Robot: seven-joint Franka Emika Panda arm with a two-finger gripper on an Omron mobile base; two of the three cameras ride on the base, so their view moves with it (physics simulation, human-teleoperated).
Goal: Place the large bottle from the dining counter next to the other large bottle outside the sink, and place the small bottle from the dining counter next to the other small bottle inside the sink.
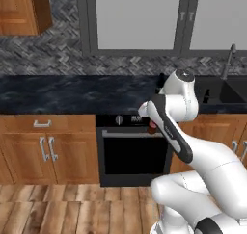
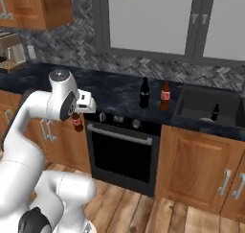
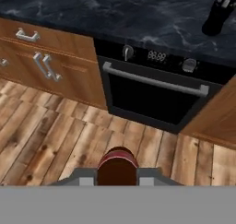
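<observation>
A: Where, the small bottle [image 2: 77, 122]?

B: In the air, in front of the left end of the oven [image 2: 119, 150], above the level of the counter [image 2: 110, 90]. Hanging upright from the gripper [image 2: 78, 114], body below the hand.

A: Jaws?

B: Pinched on the bottle's neck, above the red label (label seen from above in the hand view, between the two tips). Gripped at the top, probably so as to go down on its base without tipping.

A: Why well apart from the sink [image 2: 191, 91]?

B: Folded close to the robot's body; looks like a carrying posture, not a placing one. Judged: carrying leg in hand, set-down not yet begun.

A: Destination?

B: Inside the sink, beside the other small bottle [image 2: 216, 112] standing in the basin.

A: Large ones?

B: Dark large bottle [image 2: 144, 93] and brown large bottle [image 2: 165, 96] upright, side by side on the counter, just left of the sink. Reads as that half done.

A: Risk?

B: Already above the counter edge, needs carrying past both large bottles. Swung too low, could knock them over.
</observation>
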